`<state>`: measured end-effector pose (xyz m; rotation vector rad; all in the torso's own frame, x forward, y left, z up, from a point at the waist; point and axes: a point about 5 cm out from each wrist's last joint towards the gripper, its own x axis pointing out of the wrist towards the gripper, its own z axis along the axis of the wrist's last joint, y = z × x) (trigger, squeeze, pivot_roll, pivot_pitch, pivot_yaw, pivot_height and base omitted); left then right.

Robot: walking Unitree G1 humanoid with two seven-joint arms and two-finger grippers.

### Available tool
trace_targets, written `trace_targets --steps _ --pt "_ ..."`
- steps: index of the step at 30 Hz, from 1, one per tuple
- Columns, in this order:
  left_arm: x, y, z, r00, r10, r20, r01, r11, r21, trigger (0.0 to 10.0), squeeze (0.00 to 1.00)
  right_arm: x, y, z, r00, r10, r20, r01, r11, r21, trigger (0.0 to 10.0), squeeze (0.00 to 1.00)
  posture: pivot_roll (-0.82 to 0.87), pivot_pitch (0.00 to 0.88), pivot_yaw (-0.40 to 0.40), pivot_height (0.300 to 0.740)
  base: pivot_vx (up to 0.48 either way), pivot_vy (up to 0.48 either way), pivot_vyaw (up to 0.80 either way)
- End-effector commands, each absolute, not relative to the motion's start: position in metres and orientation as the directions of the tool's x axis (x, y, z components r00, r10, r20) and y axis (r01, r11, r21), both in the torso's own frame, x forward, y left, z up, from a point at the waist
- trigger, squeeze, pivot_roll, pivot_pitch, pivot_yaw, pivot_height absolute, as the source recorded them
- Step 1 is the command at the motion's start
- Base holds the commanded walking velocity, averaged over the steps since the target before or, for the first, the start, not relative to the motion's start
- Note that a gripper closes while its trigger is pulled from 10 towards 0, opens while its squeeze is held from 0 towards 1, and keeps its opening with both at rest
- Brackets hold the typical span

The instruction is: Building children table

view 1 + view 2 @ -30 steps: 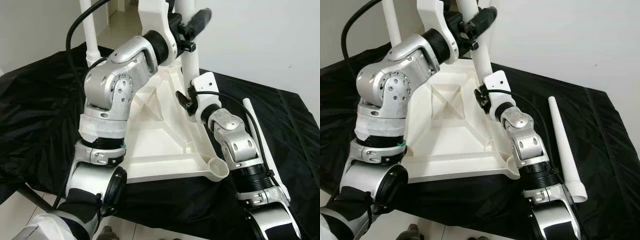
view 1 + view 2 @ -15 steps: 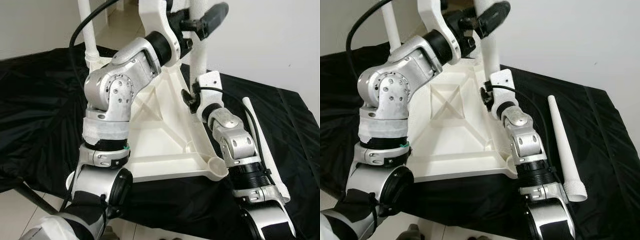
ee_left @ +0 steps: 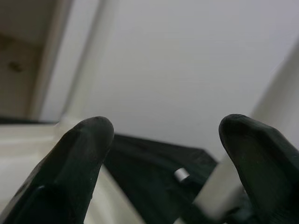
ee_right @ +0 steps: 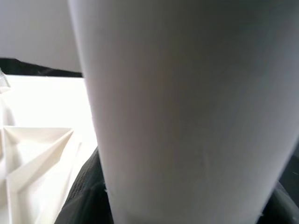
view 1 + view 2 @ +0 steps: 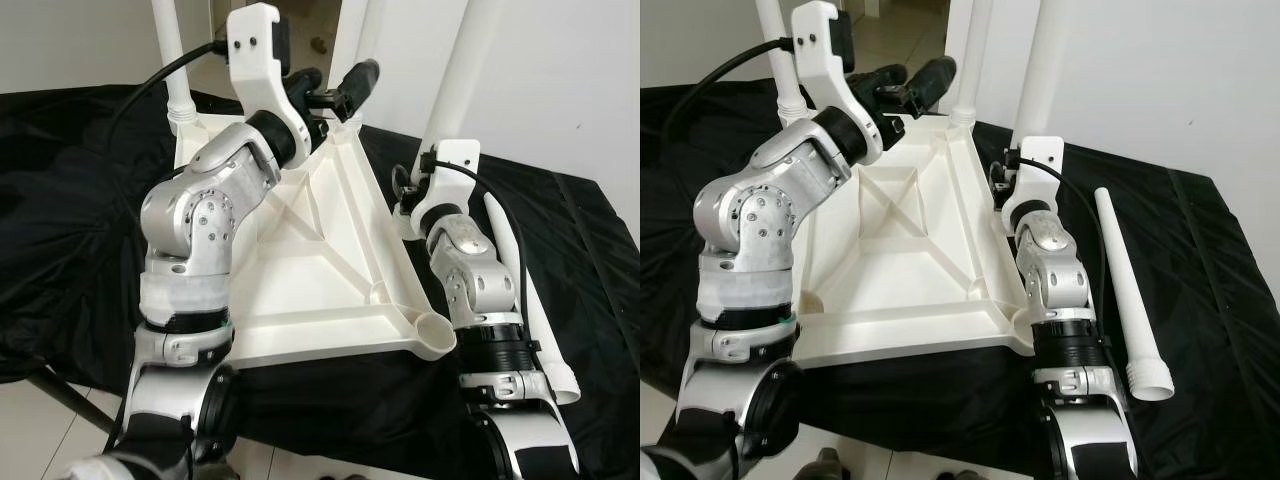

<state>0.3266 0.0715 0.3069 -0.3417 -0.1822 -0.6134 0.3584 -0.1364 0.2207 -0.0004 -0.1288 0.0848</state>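
Left gripper (image 5: 350, 82) released leg (image 5: 455, 80), fingers apart; right gripper grip unclear.

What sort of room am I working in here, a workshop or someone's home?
Probably a plain room in a home, used as an assembly spot. A black cloth covers the work surface under the upturned white tabletop, plain white walls stand behind, and pale floor tiles show at the near edge.

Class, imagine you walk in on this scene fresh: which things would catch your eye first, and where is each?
An upturned white tabletop lies on black cloth, legs rising from its far corners. The right gripper holds a white leg upright beside it. Another loose leg lies on the cloth to the right.
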Motion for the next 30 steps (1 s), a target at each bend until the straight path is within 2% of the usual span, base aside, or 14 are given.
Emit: trace_targets --steps 1,4,10,14,17,21,24,30 --pt "0.326 0.073 0.299 0.829 -0.508 0.235 0.556 0.794 -0.246 10.0 0.00 0.357 -0.138 0.218 0.986 0.091 0.138 -0.094 0.995 0.016 10.0 0.00 0.20 0.049 -0.081 0.740 0.000 0.000 0.00" --pt "0.326 0.080 0.286 0.860 -0.467 0.208 0.508 0.824 -0.251 10.0 0.00 0.356 -0.136 0.218 0.983 0.098 0.154 -0.106 0.993 0.046 10.0 0.00 0.19 0.049 -0.078 0.740 0.000 0.000 0.00" --pt "0.320 0.083 0.269 0.863 -0.463 0.203 0.501 0.838 -0.217 10.0 0.00 0.353 -0.138 0.221 0.979 0.080 0.187 -0.094 0.993 0.069 10.0 0.00 0.18 0.045 -0.076 0.740 0.000 0.000 0.00" --pt "0.311 0.081 0.241 0.837 -0.526 0.148 0.544 0.830 -0.123 10.0 0.00 0.352 -0.142 0.222 0.975 0.071 0.211 -0.085 0.995 0.059 10.0 0.00 0.17 0.028 -0.076 0.740 0.000 0.000 0.00" --pt "0.309 0.080 0.237 0.832 -0.539 0.136 0.553 0.826 -0.110 10.0 0.00 0.352 -0.142 0.221 0.975 0.070 0.212 -0.084 0.995 0.058 10.0 0.00 0.17 0.028 -0.076 0.740 0.000 0.000 0.00" --pt "0.304 0.076 0.227 0.800 -0.589 0.109 0.597 0.800 -0.061 10.0 0.00 0.351 -0.142 0.220 0.974 0.067 0.215 -0.081 0.995 0.056 10.0 0.00 0.17 0.018 -0.072 0.740 0.000 0.000 0.00" --pt "0.290 0.062 0.205 0.718 -0.696 0.025 0.692 0.717 0.087 10.0 0.00 0.350 -0.143 0.219 0.973 0.064 0.220 -0.075 0.996 0.043 10.0 0.00 0.16 0.011 -0.067 0.740 0.000 0.000 0.00" --pt "0.283 0.053 0.184 0.653 -0.753 -0.080 0.753 0.634 0.177 10.0 0.00 0.350 -0.145 0.217 0.974 0.057 0.218 -0.067 0.997 0.038 10.0 0.00 0.16 0.004 -0.067 0.740 0.000 0.000 0.00"
